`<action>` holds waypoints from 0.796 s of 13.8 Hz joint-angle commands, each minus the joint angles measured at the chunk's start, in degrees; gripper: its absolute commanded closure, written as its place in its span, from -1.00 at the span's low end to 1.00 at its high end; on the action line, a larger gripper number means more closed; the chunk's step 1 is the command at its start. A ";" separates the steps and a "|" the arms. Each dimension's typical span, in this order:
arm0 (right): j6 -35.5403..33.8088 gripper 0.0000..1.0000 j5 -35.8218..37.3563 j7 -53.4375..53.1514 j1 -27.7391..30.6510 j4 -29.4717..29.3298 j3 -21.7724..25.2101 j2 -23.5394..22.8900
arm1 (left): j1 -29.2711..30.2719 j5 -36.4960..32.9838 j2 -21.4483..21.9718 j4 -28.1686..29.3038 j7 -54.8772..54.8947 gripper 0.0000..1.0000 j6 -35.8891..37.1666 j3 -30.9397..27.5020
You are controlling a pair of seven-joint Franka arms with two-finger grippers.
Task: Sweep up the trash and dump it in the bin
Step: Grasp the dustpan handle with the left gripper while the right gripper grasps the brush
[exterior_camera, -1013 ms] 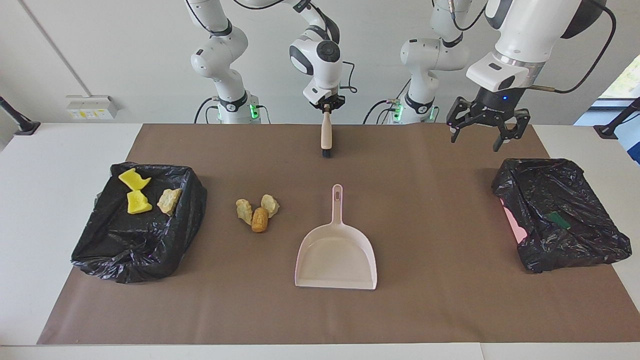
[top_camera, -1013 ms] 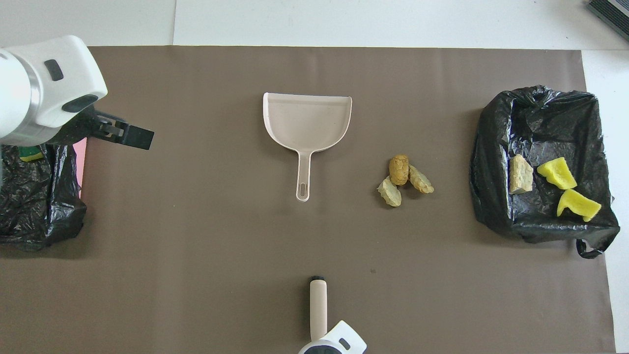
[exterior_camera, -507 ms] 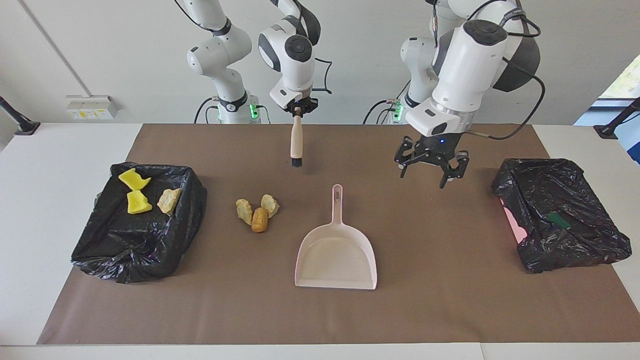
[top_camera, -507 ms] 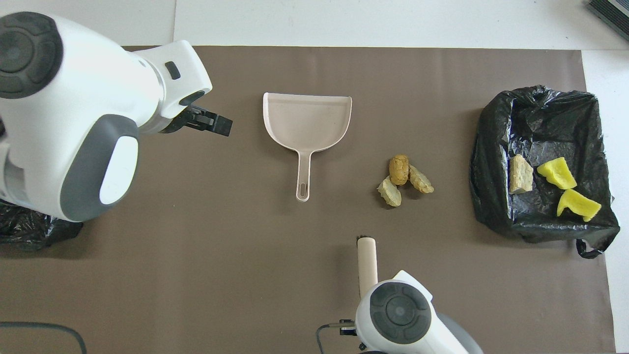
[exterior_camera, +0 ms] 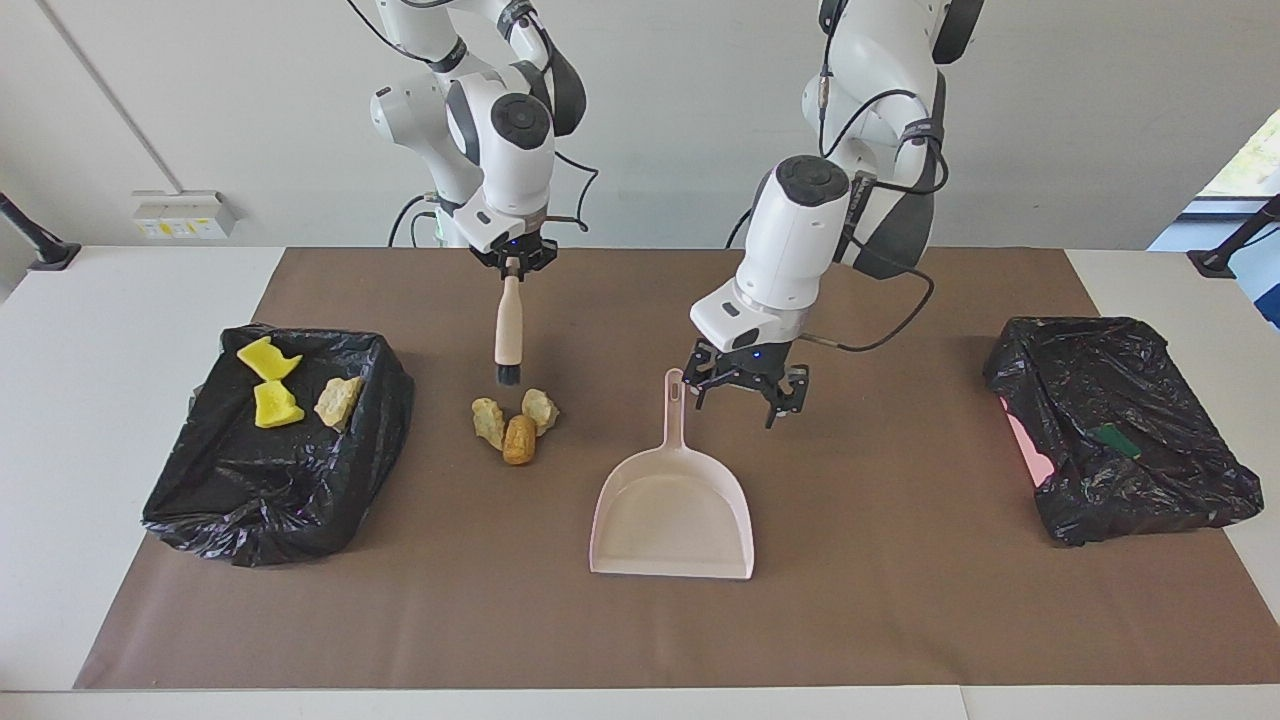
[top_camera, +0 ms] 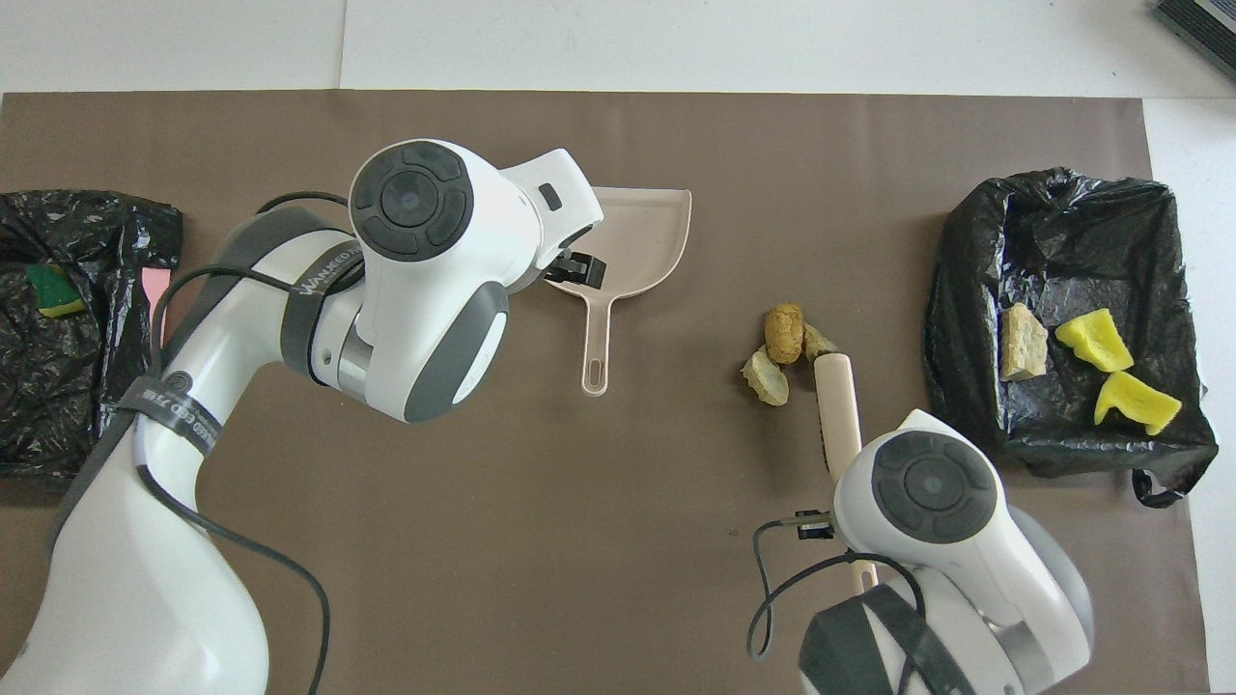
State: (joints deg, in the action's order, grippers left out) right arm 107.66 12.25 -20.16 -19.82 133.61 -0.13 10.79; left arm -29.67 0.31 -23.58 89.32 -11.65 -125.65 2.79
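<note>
Starting with the facing view, note that the right gripper [exterior_camera: 511, 266] is clamped on the top of the brush [exterior_camera: 508, 330] handle, and the brush is held roughly level with its black bristles pointing down. Directly below the bristles, and not touching them, lie three tan-brown chunks [exterior_camera: 515, 424] clustered on the brown mat [exterior_camera: 900, 600]. Toward the right arm's end of the table from this gripper you will find the black-lined bin [exterior_camera: 275, 445], which contains two yellow pieces [exterior_camera: 270, 383] and one tan chunk [exterior_camera: 338, 400]. The left gripper [exterior_camera: 745, 392] hovers with its fingers spread apart and nothing between them, just beside the upper end of the dustpan [exterior_camera: 672, 500] handle. A second black bag [exterior_camera: 1115, 425] lies toward the left arm's end of the table, well apart from this gripper.

Turning to the overhead view, observe that the left gripper [top_camera: 575, 273] is largely hidden under its own wrist; only dark fingertips show, over the spot where the dustpan [top_camera: 637, 241] pan meets its handle. The right arm's wrist covers its gripper, so you cannot confirm the grip here. The brush [top_camera: 838, 410] head projects from under the wrist, its tip touching or overlapping the three tan-brown chunks [top_camera: 787, 349]. The black-lined bin [top_camera: 1067, 323] sits beside that arm with the yellow pieces [top_camera: 1115, 372] inside.
</note>
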 commanded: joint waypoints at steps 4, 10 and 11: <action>0.36 1.00 10.87 8.02 6.54 -5.45 -0.66 -8.92 | -3.99 -0.22 -1.37 5.25 -3.45 -1.00 -6.18 -0.86; -0.43 1.00 4.82 9.08 3.56 -9.59 -1.10 -15.01 | -5.31 -0.22 -3.22 5.87 -5.84 -0.68 -7.51 -0.86; 0.00 1.00 1.58 9.08 3.12 -9.68 -1.10 -15.01 | -5.31 -0.22 -3.22 5.96 -5.75 -0.57 -7.51 -0.86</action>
State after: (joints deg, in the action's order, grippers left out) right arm 108.18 17.81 -13.23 -16.39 125.14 -1.02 -4.21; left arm -34.23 0.31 -27.27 94.29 -16.57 -131.98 2.80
